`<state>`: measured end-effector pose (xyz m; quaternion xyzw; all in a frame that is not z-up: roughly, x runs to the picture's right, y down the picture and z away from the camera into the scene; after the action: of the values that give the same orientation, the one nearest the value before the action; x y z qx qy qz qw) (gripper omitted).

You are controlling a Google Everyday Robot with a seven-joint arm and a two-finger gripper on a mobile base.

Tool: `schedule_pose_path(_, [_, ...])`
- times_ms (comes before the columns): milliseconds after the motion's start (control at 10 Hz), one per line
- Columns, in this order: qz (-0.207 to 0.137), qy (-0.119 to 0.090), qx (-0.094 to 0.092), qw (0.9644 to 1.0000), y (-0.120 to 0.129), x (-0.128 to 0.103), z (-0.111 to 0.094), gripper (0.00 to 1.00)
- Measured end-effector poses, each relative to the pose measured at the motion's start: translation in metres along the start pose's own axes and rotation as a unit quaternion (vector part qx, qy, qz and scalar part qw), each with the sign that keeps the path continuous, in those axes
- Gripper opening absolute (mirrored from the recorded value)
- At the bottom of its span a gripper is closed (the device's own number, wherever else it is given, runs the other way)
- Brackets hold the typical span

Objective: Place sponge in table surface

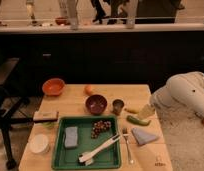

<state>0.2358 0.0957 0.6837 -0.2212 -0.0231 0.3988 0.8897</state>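
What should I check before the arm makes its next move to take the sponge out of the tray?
1. Position known: the sponge lies flat in the left part of the green tray: ok.
2. Top free: nothing lies on the sponge; the white utensils lie apart: ok.
3. Reach: the pincer hangs at the table's right edge, far from the sponge: not ok.
4. Straight low path: the grapes lie in between, probably in the way: not ok.
5. Free place: the table surface shows bare wood left of the dark bowl: ok.
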Motion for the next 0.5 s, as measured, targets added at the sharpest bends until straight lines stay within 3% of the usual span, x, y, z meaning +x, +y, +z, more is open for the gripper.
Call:
schedule_pose_path(200, [0.054,-0.002,0.026,0.9982,-0.003,0.001,0.0,0.8])
schedule_pose_path(400, [0.095,-0.002,0.053,0.9941,0.01,-0.017,0.004,0.8])
schedule_pose_path(500, [0.106,-0.002,0.058,0.9926,0.018,-0.027,0.007,0.8])
